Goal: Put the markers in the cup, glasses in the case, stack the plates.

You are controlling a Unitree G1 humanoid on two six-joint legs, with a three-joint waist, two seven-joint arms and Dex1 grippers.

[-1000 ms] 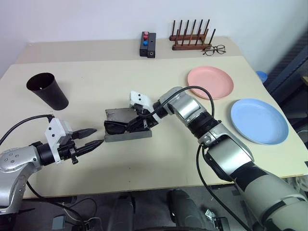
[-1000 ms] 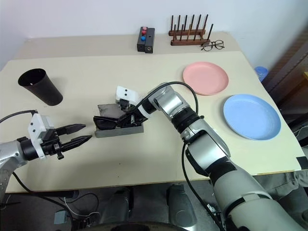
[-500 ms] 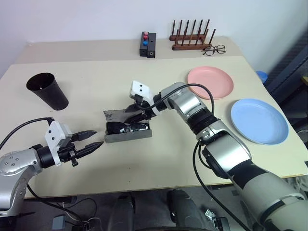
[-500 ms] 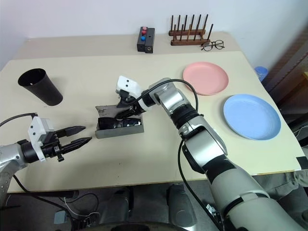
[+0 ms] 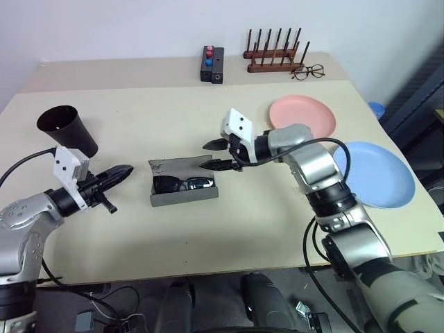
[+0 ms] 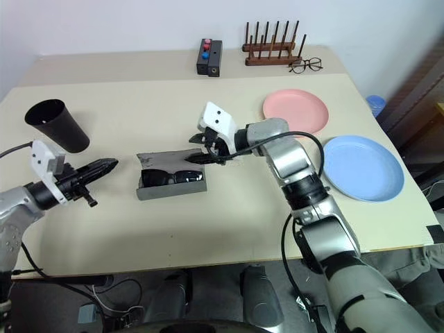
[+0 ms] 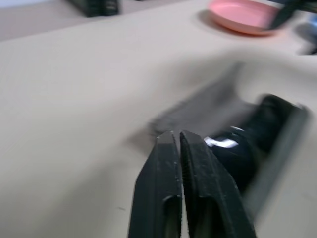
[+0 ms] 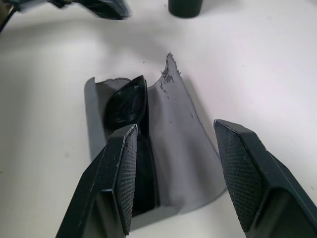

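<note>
The black glasses (image 5: 182,184) lie inside the grey case (image 5: 184,198) at mid-table, and its flap (image 8: 174,130) stands open behind them. My right gripper (image 5: 206,157) hovers open just right of the case, above the flap, holding nothing. To the left of the case my left gripper (image 5: 127,169) is shut and empty, pointing toward it. Far left stands the black cup (image 5: 67,130), upright. At the right rest the pink plate (image 5: 303,118) and the blue plate (image 5: 374,173), side by side and apart. The markers are out of view.
Along the back edge sit a black box with red and blue buttons (image 5: 213,64), a wooden peg rack (image 5: 276,59) and clear-lens spectacles (image 5: 308,71). A blue object (image 5: 375,109) lies beyond the table's right edge.
My right gripper opened, left the glasses in the case and drew back up and to the right. My left gripper shut and moved up toward the cup side.
</note>
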